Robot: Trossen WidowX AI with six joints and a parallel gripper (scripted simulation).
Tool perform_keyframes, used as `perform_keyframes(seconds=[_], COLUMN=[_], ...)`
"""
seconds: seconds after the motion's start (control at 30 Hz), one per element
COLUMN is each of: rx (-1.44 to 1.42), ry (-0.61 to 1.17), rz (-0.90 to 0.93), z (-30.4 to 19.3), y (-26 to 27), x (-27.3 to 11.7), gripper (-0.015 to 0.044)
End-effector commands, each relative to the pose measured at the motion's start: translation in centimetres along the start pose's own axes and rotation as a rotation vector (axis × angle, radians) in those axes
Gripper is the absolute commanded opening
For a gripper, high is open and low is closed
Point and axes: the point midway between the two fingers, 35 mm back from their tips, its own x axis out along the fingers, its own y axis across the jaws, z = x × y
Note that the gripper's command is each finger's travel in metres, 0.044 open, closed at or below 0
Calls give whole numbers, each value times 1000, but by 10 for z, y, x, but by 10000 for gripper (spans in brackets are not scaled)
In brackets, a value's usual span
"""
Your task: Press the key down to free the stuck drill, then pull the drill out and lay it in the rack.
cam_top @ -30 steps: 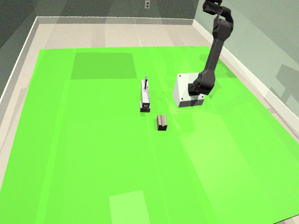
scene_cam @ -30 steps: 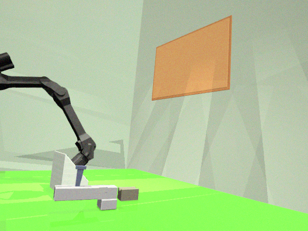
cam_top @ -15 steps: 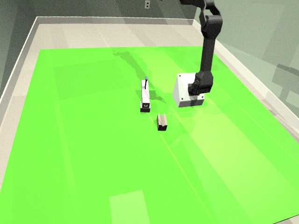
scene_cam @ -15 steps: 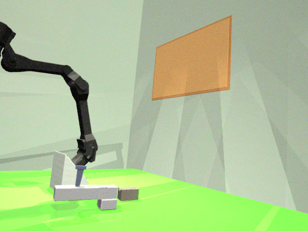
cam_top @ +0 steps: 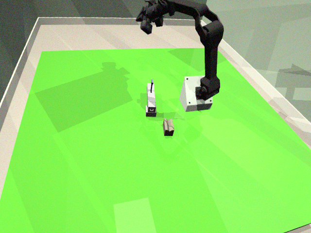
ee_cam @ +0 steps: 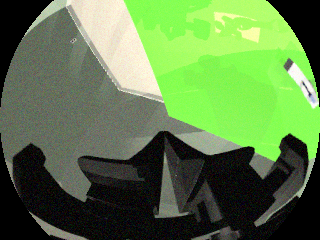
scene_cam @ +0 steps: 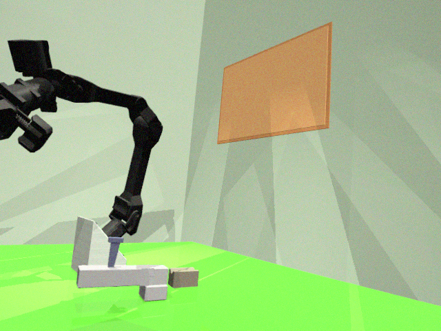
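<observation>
Drill (cam_top: 151,83) (scene_cam: 114,251) (ee_cam: 306,89), slate-blue and tapered, upright in smooth pale block (cam_top: 151,99) (scene_cam: 107,276) (ee_cam: 298,77), grooved brown rack (cam_top: 168,128) (scene_cam: 184,278), angular black hand (cam_top: 138,19) (scene_cam: 21,121) (ee_cam: 165,135) shut

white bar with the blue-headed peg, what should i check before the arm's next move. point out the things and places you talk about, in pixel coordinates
1. Gripper (cam_top: 140,18) (ee_cam: 165,136) jaws shut, nothing visible between them: ok
2. White bar (cam_top: 151,97) (scene_cam: 107,276) (ee_cam: 299,77) level above the mat: ok
3. Blue-headed peg (cam_top: 151,81) (scene_cam: 114,251) (ee_cam: 307,90) standing up from the bar: ok
4. Groove of the tan block (cam_top: 168,127) (scene_cam: 184,278) bare, ready as a rest: ok
5. Gripper lined up over the peg: not ok
6. Drill freed: cannot tell
</observation>
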Motion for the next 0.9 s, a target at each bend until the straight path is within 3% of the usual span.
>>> perform_keyframes(seconds=[0.0,0.23,0.47,0.87], rx=[40,92,132,133], ry=[-126,-414,-736,-765], rz=[-153,-410,-607,-622], z=[6,27,53,59], y=[-64,-184,-284,-294], x=[4,-19,-73,-75], gripper=[0,0,0,0])
